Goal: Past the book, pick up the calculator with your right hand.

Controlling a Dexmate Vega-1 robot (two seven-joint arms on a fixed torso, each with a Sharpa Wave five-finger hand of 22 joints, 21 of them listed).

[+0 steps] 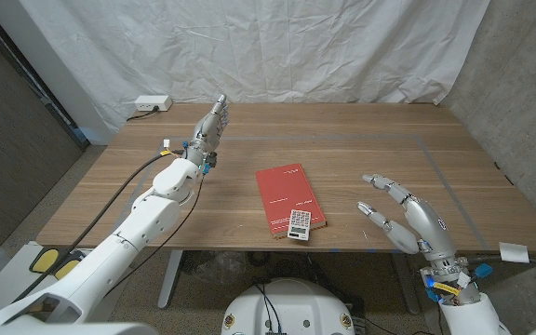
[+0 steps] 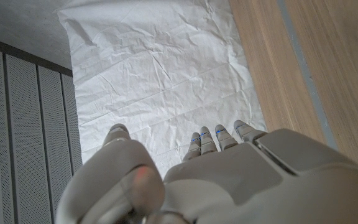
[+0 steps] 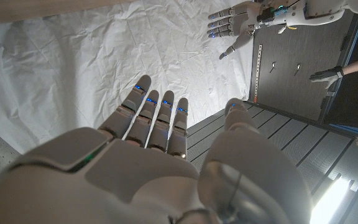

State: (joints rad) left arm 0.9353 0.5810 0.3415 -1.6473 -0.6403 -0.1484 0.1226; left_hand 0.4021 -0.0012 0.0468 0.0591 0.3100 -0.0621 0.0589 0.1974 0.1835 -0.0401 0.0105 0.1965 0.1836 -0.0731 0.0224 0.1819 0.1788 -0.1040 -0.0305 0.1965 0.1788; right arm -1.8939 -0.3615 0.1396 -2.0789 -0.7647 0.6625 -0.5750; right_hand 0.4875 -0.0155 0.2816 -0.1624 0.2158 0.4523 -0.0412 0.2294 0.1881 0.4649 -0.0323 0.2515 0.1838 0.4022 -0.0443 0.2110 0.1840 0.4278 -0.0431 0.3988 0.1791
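Right hand (image 1: 408, 221) hovers off the red book's (image 1: 289, 198) right side, well apart from it, near the table's (image 1: 361, 135) front edge. Fingers spread and reaching toward the book, thumb apart, holding nothing. Right wrist view confirms: fingers (image 3: 157, 118) straight, side by side, thumb splayed, palm empty.

Calculator (image 1: 299, 223) lies flat on the middle of the book's front edge, partly overhanging onto the table. It sits left of the right hand, not touched.

Left arm stretches out well left of the book, toward the table's back. Left hand (image 1: 211, 124) is raised, fingers extended and close together, gripping nothing. Left wrist view shows the same: fingers (image 2: 219, 138) straight, nothing in them.

White power strip (image 1: 153, 103) sits at the back left corner, beyond the left hand.
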